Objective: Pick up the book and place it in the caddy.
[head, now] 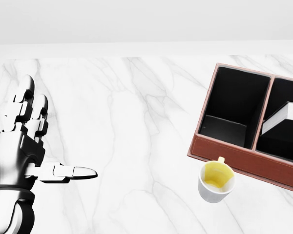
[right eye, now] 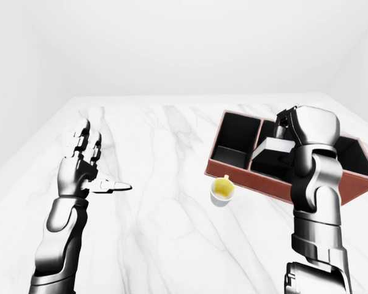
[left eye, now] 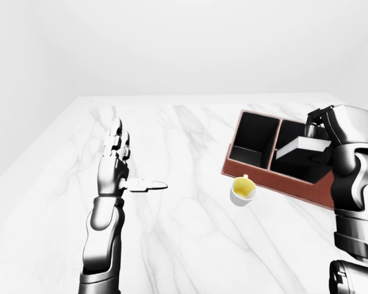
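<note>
The white marble table [head: 136, 97] is smooth with grey veins, and the walls are plain white. The brown box-shaped caddy [head: 244, 158] has dark bins inside. The flat white book [left eye: 303, 147] sits tilted in its middle bin, long side running left to right. The shiny right hand [right eye: 306, 125] holds it. The left hand [head: 27, 146] is spread wide. A small round cup [head: 216, 181] stands just beside the caddy.

A caddy [head: 234, 155] is sitting on the desk [head: 136, 107] at three o'clock, a book [head: 283, 117] lying tilted in its middle compartment, and a cup [head: 216, 181] is standing just beside it at five o'clock.
</note>
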You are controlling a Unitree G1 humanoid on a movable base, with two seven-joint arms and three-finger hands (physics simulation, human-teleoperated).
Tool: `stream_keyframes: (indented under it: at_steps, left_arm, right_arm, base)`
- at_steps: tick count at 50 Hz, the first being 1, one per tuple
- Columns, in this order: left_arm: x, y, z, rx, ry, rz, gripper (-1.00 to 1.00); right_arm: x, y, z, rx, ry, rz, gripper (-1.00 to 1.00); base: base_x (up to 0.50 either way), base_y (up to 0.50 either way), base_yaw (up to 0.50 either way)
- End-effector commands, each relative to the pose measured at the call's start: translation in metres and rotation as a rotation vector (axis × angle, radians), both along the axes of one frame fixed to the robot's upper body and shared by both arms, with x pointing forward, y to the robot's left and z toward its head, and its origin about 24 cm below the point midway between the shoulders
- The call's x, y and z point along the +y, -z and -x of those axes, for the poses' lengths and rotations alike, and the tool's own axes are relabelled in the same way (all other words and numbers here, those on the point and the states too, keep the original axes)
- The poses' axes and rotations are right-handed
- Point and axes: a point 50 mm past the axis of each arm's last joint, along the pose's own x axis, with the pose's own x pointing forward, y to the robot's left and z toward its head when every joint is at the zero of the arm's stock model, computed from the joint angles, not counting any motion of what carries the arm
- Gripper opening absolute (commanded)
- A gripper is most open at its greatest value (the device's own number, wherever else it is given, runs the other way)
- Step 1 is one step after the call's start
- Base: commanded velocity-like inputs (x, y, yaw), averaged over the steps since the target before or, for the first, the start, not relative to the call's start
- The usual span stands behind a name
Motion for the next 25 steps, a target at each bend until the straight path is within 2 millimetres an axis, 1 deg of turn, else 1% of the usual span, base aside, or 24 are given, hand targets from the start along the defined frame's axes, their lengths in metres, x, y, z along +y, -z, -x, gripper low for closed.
stream_keyframes:
  at_steps: [1, 8, 21, 25]
  left_arm:
    - [0.002, 0.003, -0.002, 0.013, -0.005, 0.002, 1.0]
    - [0.001, 0.004, -0.001, 0.017, -0.006, 0.002, 1.0]
    - [0.001, 0.006, -0.003, 0.028, -0.008, -0.001, 1.0]
    - [0.001, 0.006, -0.003, 0.027, -0.009, -0.002, 1.0]
  right_arm:
    - [-0.004, -0.001, -0.002, -0.03, 0.033, 0.027, -1.0]
    - [-0.005, 0.003, -0.007, -0.035, 0.04, 0.024, -1.0]
    - [-0.01, 0.008, -0.008, -0.031, 0.056, 0.023, -1.0]
    - [-0.014, 0.01, -0.007, -0.025, 0.069, 0.023, -1.0]
  base:
    - [0.0, 0.0, 0.0]
    - [0.0, 0.0, 0.0]
    - [0.0, 0.0, 0.0]
    - [0.0, 0.0, 0.0]
